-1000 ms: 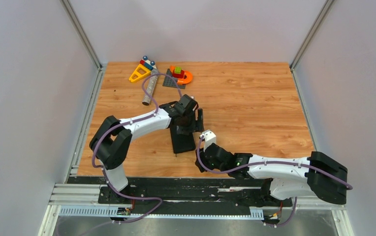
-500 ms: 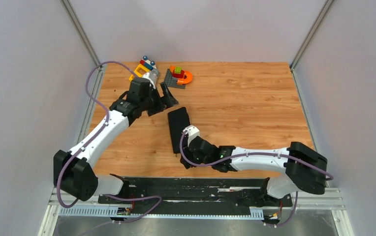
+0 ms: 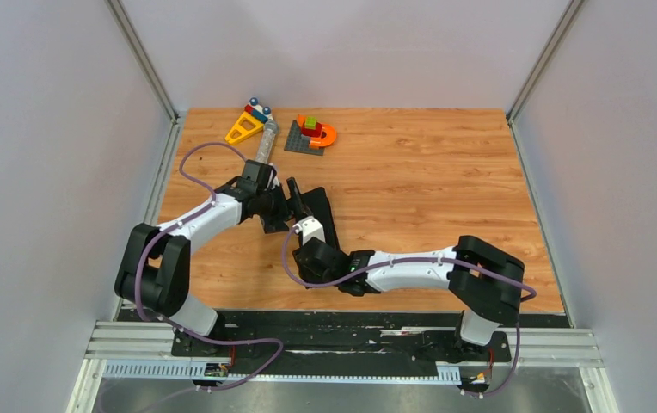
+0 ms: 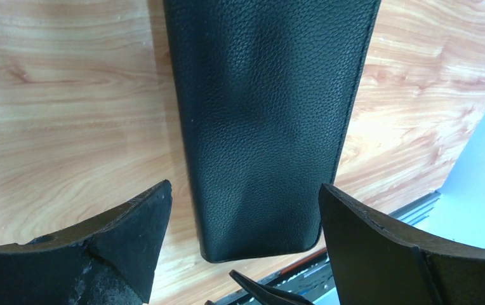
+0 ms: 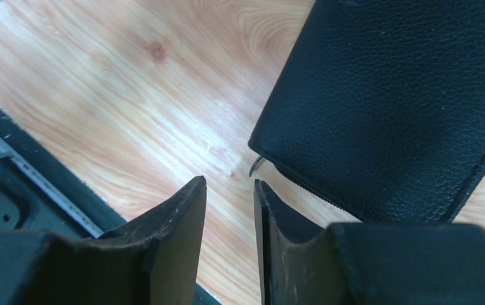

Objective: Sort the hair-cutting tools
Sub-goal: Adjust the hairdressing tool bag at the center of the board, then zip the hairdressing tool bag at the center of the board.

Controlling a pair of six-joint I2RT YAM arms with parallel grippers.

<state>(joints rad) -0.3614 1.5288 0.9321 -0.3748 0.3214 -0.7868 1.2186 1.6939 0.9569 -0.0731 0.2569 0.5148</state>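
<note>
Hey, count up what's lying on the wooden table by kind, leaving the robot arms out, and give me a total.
Black leather case: 1
Grey cylinder: 1
Colourful toy block clusters: 2 (yellow triangle cluster, grey plate cluster)
Total: 4

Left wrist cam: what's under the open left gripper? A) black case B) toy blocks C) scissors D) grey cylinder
A: the black case fills the view below the left gripper, whose jaws stand wide apart.
</note>
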